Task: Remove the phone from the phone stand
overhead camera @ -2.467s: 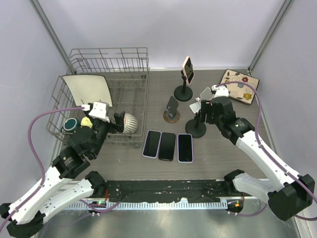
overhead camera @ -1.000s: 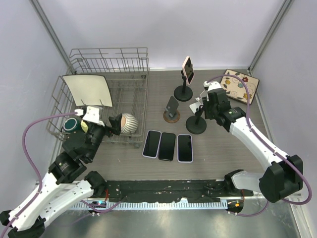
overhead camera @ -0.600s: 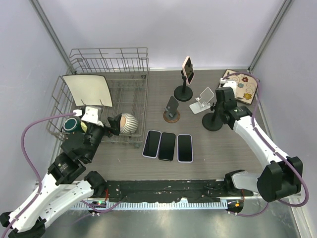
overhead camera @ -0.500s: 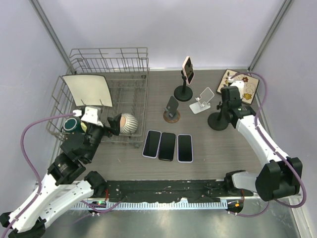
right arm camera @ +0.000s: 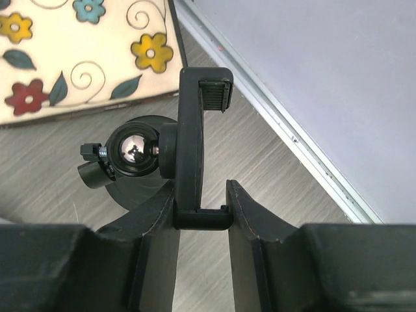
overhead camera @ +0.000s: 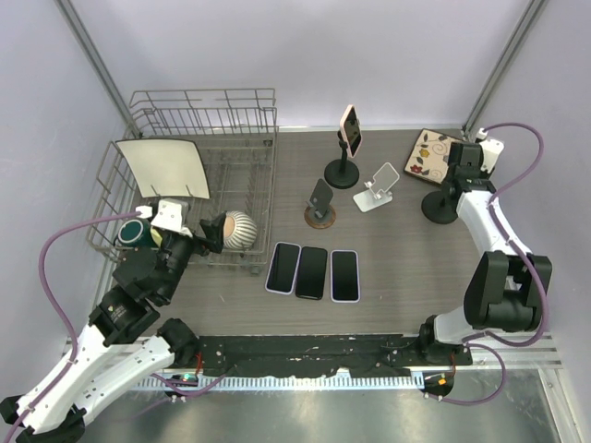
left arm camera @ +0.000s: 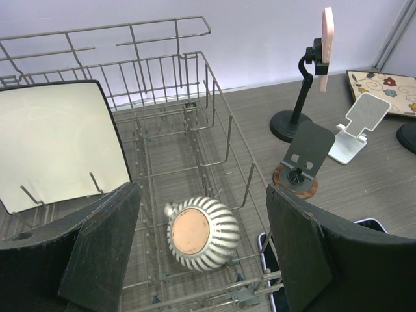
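Note:
A pink phone [overhead camera: 350, 129] sits clamped upright on a tall black phone stand [overhead camera: 343, 172] at the back of the table; the left wrist view shows this phone [left arm camera: 325, 49] too. My right gripper [overhead camera: 461, 172] is at the far right, shut on the clamp of a second, empty black stand [overhead camera: 440, 205]. In the right wrist view its fingers [right arm camera: 156, 227] squeeze the lower lip of that clamp [right arm camera: 192, 130]. My left gripper [overhead camera: 209, 236] hangs open over the dish rack [overhead camera: 203, 120], well away from the phone, with nothing between its fingers.
Three phones [overhead camera: 312, 272] lie flat side by side at the table's front centre. A white folding stand [overhead camera: 377, 187] and a small dark stand on a wooden disc [overhead camera: 320, 205] stand mid-table. A floral tray [overhead camera: 434, 152] lies back right. The rack holds a striped round vessel [overhead camera: 242, 228] and a white plate [overhead camera: 164, 166].
My right gripper has carried the empty black stand from the middle of the table to the far right, beside the floral tray. The left arm has stayed put.

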Action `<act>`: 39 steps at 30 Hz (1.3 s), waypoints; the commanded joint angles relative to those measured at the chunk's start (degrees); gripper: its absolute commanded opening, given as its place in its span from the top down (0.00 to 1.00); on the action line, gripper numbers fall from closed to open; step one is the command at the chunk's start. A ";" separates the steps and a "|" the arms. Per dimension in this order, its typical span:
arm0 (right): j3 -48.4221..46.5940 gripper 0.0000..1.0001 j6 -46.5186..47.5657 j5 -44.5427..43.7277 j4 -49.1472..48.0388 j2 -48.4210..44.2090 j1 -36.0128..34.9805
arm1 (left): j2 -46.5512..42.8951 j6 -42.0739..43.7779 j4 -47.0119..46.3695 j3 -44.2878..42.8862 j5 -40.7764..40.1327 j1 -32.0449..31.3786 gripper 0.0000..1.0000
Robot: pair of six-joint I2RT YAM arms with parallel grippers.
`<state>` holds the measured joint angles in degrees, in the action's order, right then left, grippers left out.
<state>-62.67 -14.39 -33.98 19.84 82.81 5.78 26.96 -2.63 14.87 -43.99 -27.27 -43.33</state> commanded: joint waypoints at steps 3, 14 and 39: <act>-6.67 0.78 -1.69 -2.41 -9.73 2.62 1.07 | -0.15 -0.18 -1.52 0.22 0.11 0.44 0.18; -4.39 0.09 -5.73 0.48 -4.37 -2.54 1.25 | 0.28 -0.27 -1.51 0.31 0.37 0.62 0.18; -9.65 0.07 2.97 24.84 -19.57 -9.25 -19.64 | 2.13 -0.62 -1.51 0.39 1.25 1.76 0.18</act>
<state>-67.18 -15.03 -6.02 4.45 69.63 -6.85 28.69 -2.79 14.87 -43.66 -26.85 -41.93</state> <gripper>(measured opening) 0.928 0.819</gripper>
